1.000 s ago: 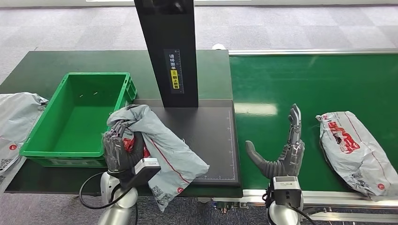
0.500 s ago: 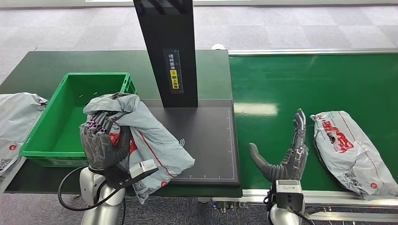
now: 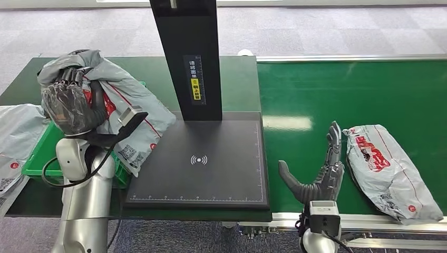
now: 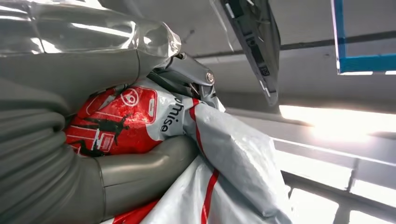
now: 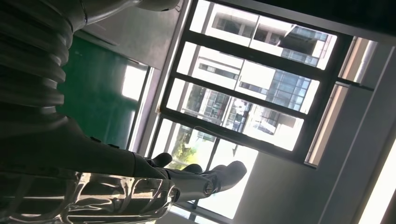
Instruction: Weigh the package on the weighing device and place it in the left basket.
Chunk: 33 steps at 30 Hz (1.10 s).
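My left hand [image 3: 74,105] grips a grey and red package [image 3: 129,108], lifted high over the green basket [image 3: 39,155] at the left. In the left wrist view the thumb and fingers [image 4: 140,172] clamp the package's [image 4: 224,154] red label. The black weighing plate [image 3: 203,161] with its black post [image 3: 187,58] lies bare in the middle. My right hand [image 3: 321,168] stands upright and open over the green conveyor belt [image 3: 348,95], just left of a second grey and red package [image 3: 387,166]. In the right wrist view its fingers [image 5: 201,179] are spread with nothing in them.
Another grey package [image 3: 16,139] lies on the dark table at the far left, beside the basket. The belt's metal rail [image 3: 369,224] runs along the front edge. The scale's post rises behind the plate.
My left hand has lifted the package off the weighing plate and carried it up and to the left, over the basket. The second package has drifted left along the belt towards my right hand.
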Tool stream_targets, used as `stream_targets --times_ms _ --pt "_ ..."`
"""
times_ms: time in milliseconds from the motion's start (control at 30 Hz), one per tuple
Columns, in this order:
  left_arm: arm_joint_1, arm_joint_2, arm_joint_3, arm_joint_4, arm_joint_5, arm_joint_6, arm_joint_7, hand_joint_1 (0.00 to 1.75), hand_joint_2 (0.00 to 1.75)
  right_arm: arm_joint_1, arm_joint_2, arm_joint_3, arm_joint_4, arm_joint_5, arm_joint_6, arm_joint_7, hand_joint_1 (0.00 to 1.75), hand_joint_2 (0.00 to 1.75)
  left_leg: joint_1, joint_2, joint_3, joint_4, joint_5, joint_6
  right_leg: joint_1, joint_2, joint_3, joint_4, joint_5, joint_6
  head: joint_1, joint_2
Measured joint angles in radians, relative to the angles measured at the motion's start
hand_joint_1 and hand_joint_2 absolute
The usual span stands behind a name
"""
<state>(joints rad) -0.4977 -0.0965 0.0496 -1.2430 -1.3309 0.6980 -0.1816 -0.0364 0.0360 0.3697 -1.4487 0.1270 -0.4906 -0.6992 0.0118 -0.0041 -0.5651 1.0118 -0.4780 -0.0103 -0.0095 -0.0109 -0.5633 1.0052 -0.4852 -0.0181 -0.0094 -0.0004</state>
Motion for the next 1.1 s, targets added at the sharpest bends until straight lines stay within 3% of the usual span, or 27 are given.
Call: stream_targets --times_ms 167,300,500,633,833,967,1100 --pt "-0.179 0.081 0.002 0.179 -0.106 -0.027 0.207 1.75 1.75 -0.004 0.011 -0.006 0.003 0.016 0.016 0.002 0.00 1.75 0.000 0.001 0.000 0.000 0.001 -0.001 0.000 0.002 -0.001 0.000 0.001 -0.001 0.000 0.000" --pt "-0.289 0.137 -0.004 0.297 -0.155 -0.066 0.322 1.75 1.75 -0.001 0.017 -0.015 -0.001 0.033 0.023 0.011 0.00 1.75 0.000 0.003 0.000 0.000 0.001 -0.001 0.000 0.003 -0.002 0.001 0.002 -0.001 0.000 0.000" --pt "-0.427 0.221 -0.119 0.479 -0.159 -0.243 0.522 1.75 1.75 0.025 0.024 -0.035 -0.030 0.064 0.021 0.026 0.00 1.75 0.000 0.004 -0.001 0.000 0.001 -0.001 0.000 0.004 -0.003 0.001 0.002 -0.001 0.000 0.000" --pt "-0.487 0.261 -0.224 0.588 -0.159 -0.318 0.579 1.75 1.75 0.033 0.025 -0.041 -0.044 0.078 0.027 0.033 0.00 1.75 0.000 0.005 -0.001 0.000 0.001 -0.001 0.000 0.006 -0.004 0.001 0.003 -0.001 0.000 0.000" --pt "-0.541 0.294 -0.329 0.705 -0.160 -0.467 0.586 1.75 1.75 0.037 0.026 -0.053 -0.052 0.083 0.028 0.033 0.00 1.75 0.000 0.007 -0.002 0.000 0.001 -0.002 0.000 0.008 -0.005 0.001 0.003 -0.002 0.000 0.000" --pt "-0.578 0.309 -0.387 0.763 -0.160 -0.598 0.564 0.14 1.75 0.040 0.027 -0.060 -0.058 0.084 0.027 0.033 0.00 1.75 0.001 0.007 -0.002 0.000 0.001 -0.002 0.000 0.008 -0.005 0.001 0.004 -0.002 0.000 0.000" --pt "-0.603 0.326 -0.428 0.803 -0.160 -0.681 0.542 0.00 1.75 0.047 0.027 -0.063 -0.063 0.085 0.028 0.030 0.00 1.75 0.000 0.008 -0.002 0.000 0.001 -0.002 0.000 0.008 -0.005 0.002 0.004 -0.002 0.000 0.000"
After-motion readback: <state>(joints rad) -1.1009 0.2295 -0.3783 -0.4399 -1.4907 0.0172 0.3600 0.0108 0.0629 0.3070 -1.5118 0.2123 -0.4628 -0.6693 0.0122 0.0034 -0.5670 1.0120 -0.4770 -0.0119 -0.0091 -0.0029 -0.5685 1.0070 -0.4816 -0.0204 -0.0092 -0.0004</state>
